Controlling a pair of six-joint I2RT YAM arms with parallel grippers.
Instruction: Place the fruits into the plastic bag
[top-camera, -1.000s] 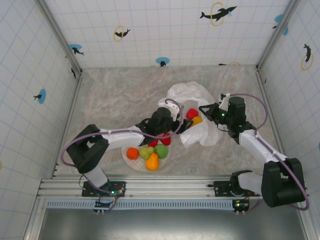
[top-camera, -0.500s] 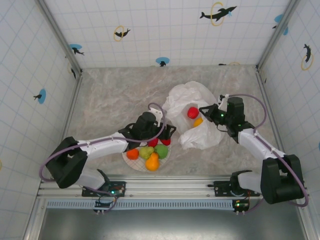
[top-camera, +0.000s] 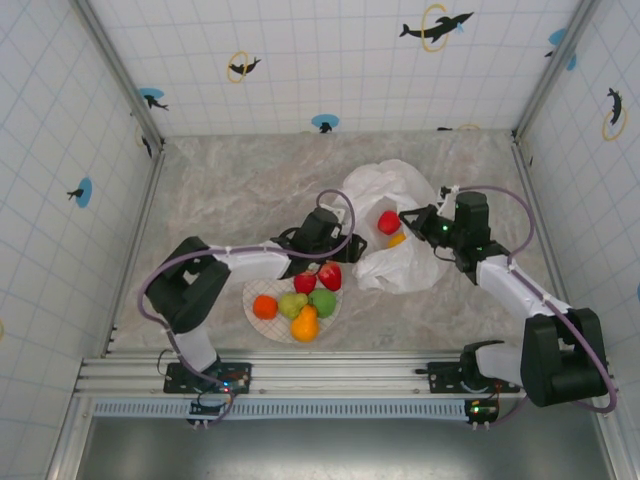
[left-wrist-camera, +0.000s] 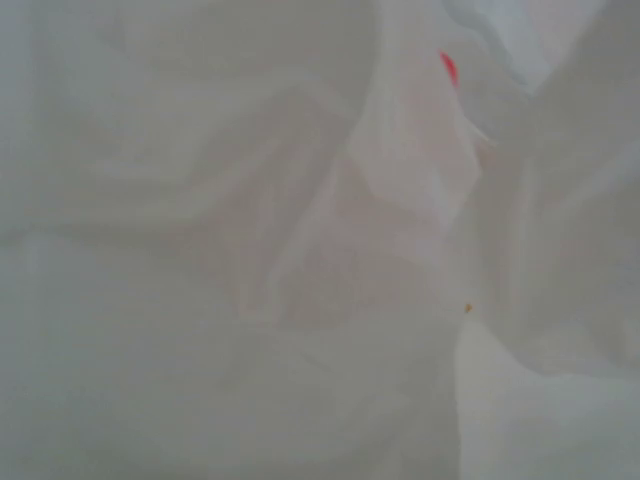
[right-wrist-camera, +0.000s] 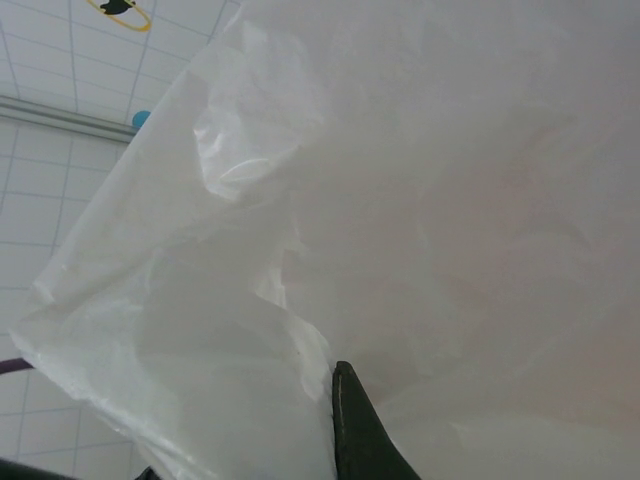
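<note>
The plastic bag (top-camera: 395, 262) lies crumpled right of centre with its mouth open upward. Inside it sit a red apple (top-camera: 388, 221) and an orange (top-camera: 397, 240). More fruits rest on the plate (top-camera: 270, 328): two red ones (top-camera: 305, 283) (top-camera: 329, 275), an orange (top-camera: 264, 306), a green pear (top-camera: 292, 304), a green apple (top-camera: 322, 301) and another orange (top-camera: 304, 326). My left gripper (top-camera: 338, 240) sits at the bag's left edge; its wrist view is pressed against white plastic (left-wrist-camera: 300, 250) with a red sliver (left-wrist-camera: 447, 68) showing, and its fingers are hidden. My right gripper (top-camera: 408, 220) is shut on the bag's rim, with one dark finger (right-wrist-camera: 358, 435) against the film.
The plate stands near the front edge, just left of the bag. Tiled walls and metal posts (top-camera: 150, 180) enclose the marble tabletop. Open tabletop (top-camera: 230, 190) lies at the back left.
My left gripper swung back over the plate, then returned to the bag's left edge. The bag's folds shifted slightly. The right gripper stayed holding the rim.
</note>
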